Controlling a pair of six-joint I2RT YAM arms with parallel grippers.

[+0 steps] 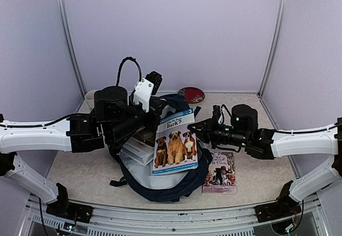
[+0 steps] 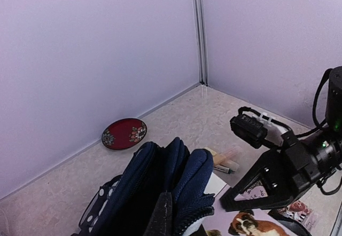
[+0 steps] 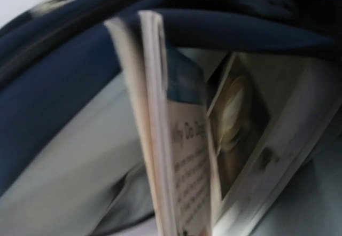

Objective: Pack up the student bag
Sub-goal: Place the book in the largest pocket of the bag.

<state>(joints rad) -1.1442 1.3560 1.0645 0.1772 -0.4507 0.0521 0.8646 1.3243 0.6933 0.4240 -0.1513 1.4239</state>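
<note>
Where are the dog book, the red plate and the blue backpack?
dog book (image 1: 175,145): top view, middle of its cover.
red plate (image 2: 124,133): left wrist view, its centre.
student bag (image 2: 184,174): left wrist view, raised navy fabric.

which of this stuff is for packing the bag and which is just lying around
For the job: student bag; dog book; probably also the second book and the pens.
Lying about: red plate.

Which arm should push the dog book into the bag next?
Right. The right pincer grips the dog book by its edge, at the mouth of the student bag. The left pincer is occupied, holding the bag's rim up.
</note>
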